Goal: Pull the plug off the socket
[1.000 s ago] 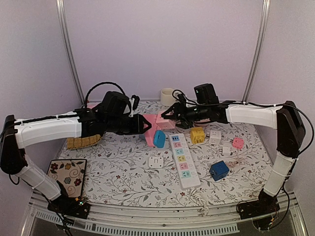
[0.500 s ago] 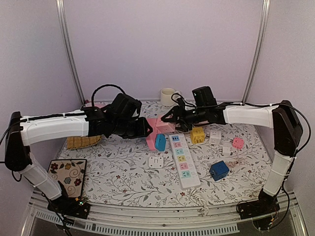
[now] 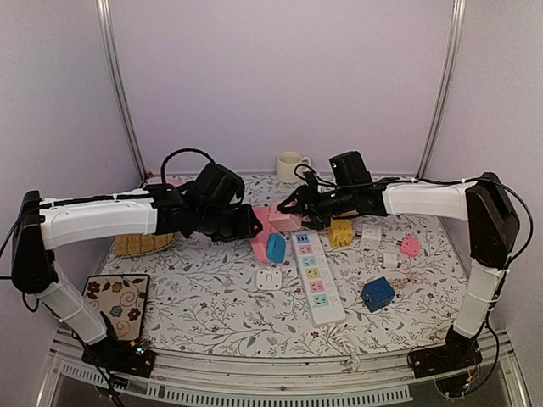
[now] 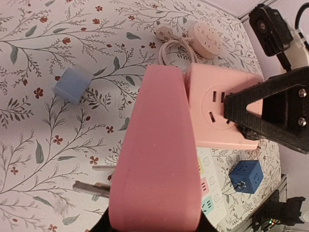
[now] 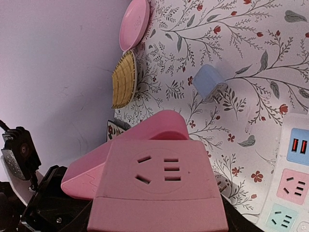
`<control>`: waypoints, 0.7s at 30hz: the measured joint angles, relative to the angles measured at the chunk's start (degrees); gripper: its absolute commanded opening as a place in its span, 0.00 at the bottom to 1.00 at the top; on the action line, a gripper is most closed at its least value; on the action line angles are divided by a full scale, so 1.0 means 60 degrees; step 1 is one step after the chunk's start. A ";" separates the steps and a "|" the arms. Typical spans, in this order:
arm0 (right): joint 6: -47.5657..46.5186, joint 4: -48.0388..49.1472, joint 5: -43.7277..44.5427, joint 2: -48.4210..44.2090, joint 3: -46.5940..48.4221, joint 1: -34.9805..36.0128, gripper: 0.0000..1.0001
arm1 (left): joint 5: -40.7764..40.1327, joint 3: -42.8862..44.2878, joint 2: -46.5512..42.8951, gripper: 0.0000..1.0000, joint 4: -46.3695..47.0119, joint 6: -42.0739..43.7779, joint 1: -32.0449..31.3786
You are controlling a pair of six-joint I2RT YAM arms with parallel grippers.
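A long pink plug [image 4: 159, 159] is clamped in my left gripper [image 4: 154, 226] and fills the middle of the left wrist view. Its far end meets the side of a pink cube socket [image 4: 217, 111]. My right gripper [image 5: 157, 227] is shut on that socket [image 5: 159, 188], and one of its black fingers [image 4: 270, 108] shows on the socket's right face. In the top view the plug [image 3: 257, 231] and socket [image 3: 285, 217] hang joined above the table's back middle, between the left gripper [image 3: 244, 224] and the right gripper [image 3: 297, 209].
Under the pair lie a white power strip [image 3: 312, 275] with pastel outlets and a blue plug [image 3: 276, 247]. Around them are a yellow cube [image 3: 340, 233], a blue cube [image 3: 377, 293], a white adapter [image 3: 269, 279], a mug [image 3: 289, 165] and a woven basket [image 3: 142, 244].
Both arms have shifted slightly, carrying the joined pink pair a little lower. Both grips look the same.
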 measured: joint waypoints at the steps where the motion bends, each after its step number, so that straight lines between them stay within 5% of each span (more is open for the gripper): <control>1: -0.0007 0.0000 0.0004 0.0000 0.0000 0.0000 0.08 | 0.0033 -0.0018 -0.0007 0.00 0.0015 0.0000 0.0015; 21: -0.0251 -0.0015 0.0036 0.0000 -0.0055 0.0000 0.08 | 0.0087 -0.0055 -0.0015 0.00 -0.0138 -0.0149 0.0047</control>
